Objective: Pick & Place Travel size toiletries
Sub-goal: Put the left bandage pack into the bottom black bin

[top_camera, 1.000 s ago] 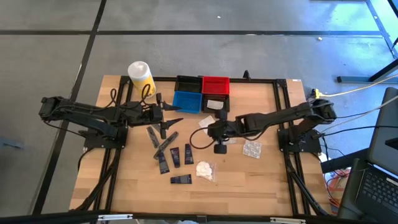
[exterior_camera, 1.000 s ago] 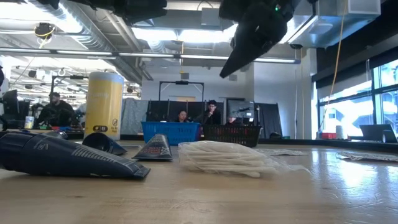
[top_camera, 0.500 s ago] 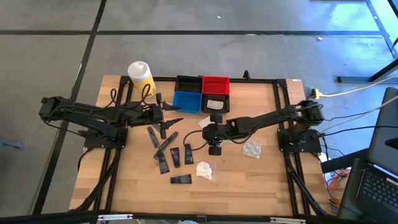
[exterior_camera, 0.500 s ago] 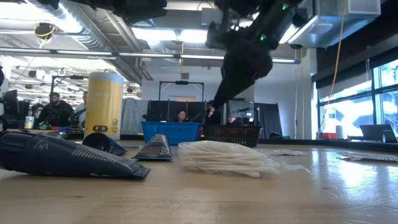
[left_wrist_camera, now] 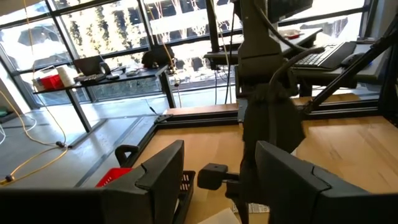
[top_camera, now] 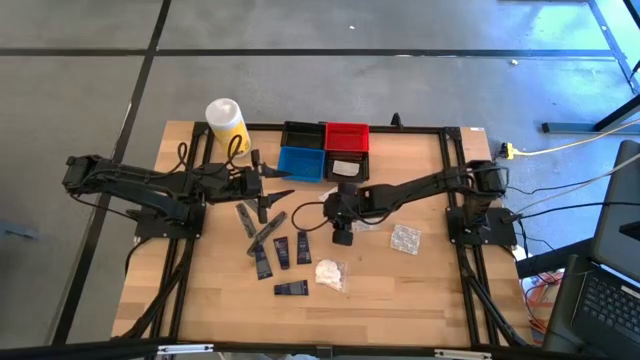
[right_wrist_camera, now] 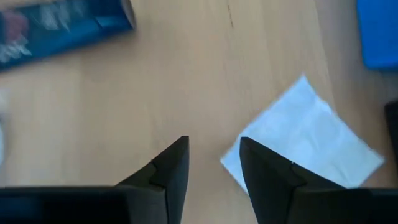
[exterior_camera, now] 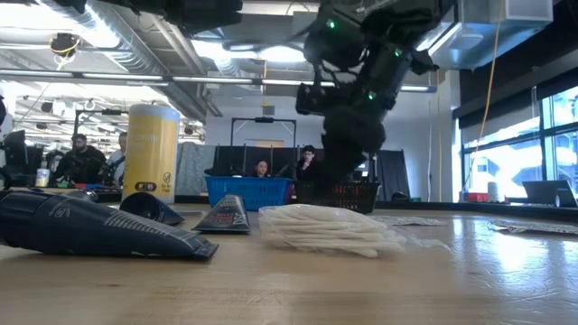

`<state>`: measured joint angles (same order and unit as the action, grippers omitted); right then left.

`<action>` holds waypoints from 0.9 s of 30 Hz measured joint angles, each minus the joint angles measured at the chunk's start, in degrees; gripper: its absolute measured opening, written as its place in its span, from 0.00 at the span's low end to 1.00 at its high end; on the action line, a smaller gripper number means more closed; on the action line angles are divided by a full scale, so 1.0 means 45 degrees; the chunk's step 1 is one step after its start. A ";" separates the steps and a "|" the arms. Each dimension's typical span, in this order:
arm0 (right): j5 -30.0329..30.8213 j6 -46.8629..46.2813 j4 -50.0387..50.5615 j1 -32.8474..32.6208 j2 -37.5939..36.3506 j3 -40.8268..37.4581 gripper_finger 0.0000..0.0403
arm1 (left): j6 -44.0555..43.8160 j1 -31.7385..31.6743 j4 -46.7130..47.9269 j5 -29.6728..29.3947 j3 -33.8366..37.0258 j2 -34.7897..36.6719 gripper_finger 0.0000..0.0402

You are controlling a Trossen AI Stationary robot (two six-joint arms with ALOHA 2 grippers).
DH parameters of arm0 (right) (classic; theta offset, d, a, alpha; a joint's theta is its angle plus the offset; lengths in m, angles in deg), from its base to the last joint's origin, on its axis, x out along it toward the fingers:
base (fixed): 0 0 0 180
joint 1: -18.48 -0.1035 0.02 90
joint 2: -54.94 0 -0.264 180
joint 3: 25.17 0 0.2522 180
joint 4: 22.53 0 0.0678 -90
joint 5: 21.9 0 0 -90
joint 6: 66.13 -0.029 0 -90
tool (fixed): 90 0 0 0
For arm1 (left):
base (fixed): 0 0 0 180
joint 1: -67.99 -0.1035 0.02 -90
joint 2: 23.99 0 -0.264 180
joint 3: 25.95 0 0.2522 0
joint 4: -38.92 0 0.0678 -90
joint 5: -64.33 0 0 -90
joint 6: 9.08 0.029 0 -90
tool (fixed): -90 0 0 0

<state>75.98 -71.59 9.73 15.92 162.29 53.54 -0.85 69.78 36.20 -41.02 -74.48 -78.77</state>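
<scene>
Several flat dark tubes [top_camera: 282, 250] lie flat on the wooden table between the arms, with a white wad in clear wrap [top_camera: 330, 272] near them and a clear packet [top_camera: 405, 238] to the right. In the low view the wad [exterior_camera: 325, 230] and a tube [exterior_camera: 99, 230] rest close to the camera. My right gripper [top_camera: 329, 207] is open and points down at the table just beside a flat white packet [right_wrist_camera: 305, 140]; a dark tube [right_wrist_camera: 62, 28] lies beyond its fingers [right_wrist_camera: 174, 165]. My left gripper [top_camera: 272, 193] waits open above the tubes' far end.
Small black, red and blue bins [top_camera: 303, 162] stand in a block at the table's far side, one holding a pale packet. A yellow container with a white top [top_camera: 228, 124] stands at the far left corner. Bare wood lies toward the near edge. People sit in the room beyond.
My right arm has reached toward the table's left, over the white packet beside the bins. Its gripper has come down and tipped from slanting to pointing nearly straight down at the table. The toiletries lie where they were.
</scene>
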 joint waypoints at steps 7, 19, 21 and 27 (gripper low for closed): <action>-0.0434 -0.0377 -0.1617 0.0488 0.0000 -0.1037 0.40 | 0.0000 0.0002 0.0002 0.0000 0.0000 0.0000 0.49; -0.0416 -0.0650 -0.2761 0.0440 0.0548 -0.1493 0.37 | 0.0000 0.0002 -0.0001 0.0001 0.0000 0.0000 0.49; -0.0264 -0.0691 -0.2777 0.0426 0.0676 -0.1461 0.34 | 0.0000 -0.0002 -0.0002 0.0000 0.0000 0.0000 0.49; -0.0238 -0.0980 -0.2845 0.0426 0.0738 -0.1441 0.23 | 0.0000 -0.0002 0.0001 0.0000 0.0000 0.0000 0.49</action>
<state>74.91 -76.00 -3.07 17.84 165.62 47.05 -0.85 69.77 36.21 -41.02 -74.48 -78.77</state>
